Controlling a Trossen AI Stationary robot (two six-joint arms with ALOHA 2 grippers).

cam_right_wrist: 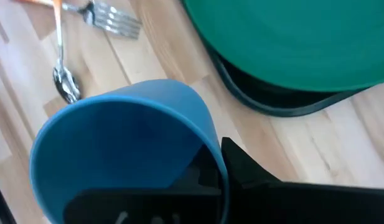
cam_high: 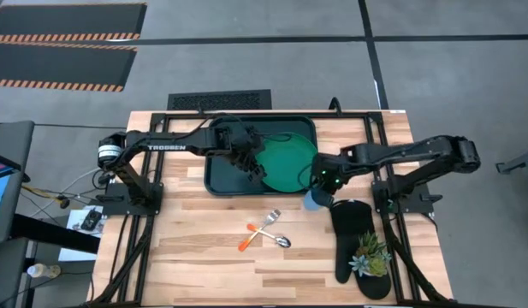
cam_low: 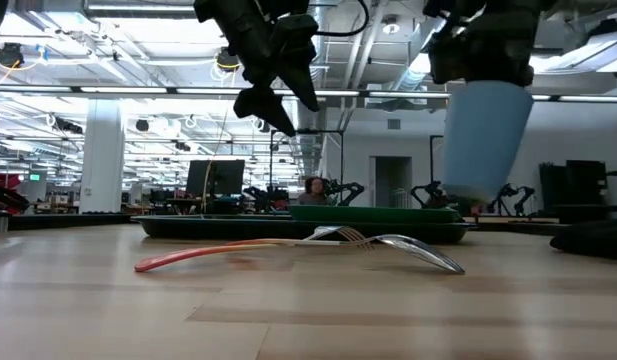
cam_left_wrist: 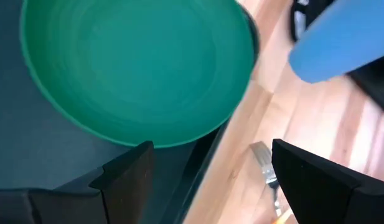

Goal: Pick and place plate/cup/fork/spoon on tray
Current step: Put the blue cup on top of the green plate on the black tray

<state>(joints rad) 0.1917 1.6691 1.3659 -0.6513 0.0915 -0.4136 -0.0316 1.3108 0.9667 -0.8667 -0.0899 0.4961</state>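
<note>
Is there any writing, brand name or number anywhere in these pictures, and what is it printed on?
"TROSSEN": white letters on the left arm, read in the high view.
Pale marks at the edge of the right wrist view, on the dark right gripper part by the cup: too cut off to read.
Green sign far back in the room: too small to read.
Nothing else carries text.

A light wooden table (cam_high: 212, 257) carries a dark green tray (cam_high: 214, 178), a crossed orange-handled fork (cam_high: 265, 221) and spoon (cam_high: 279, 239), and a black oven mitt (cam_high: 352, 239) beside a small plant (cam_high: 370, 255).
</note>
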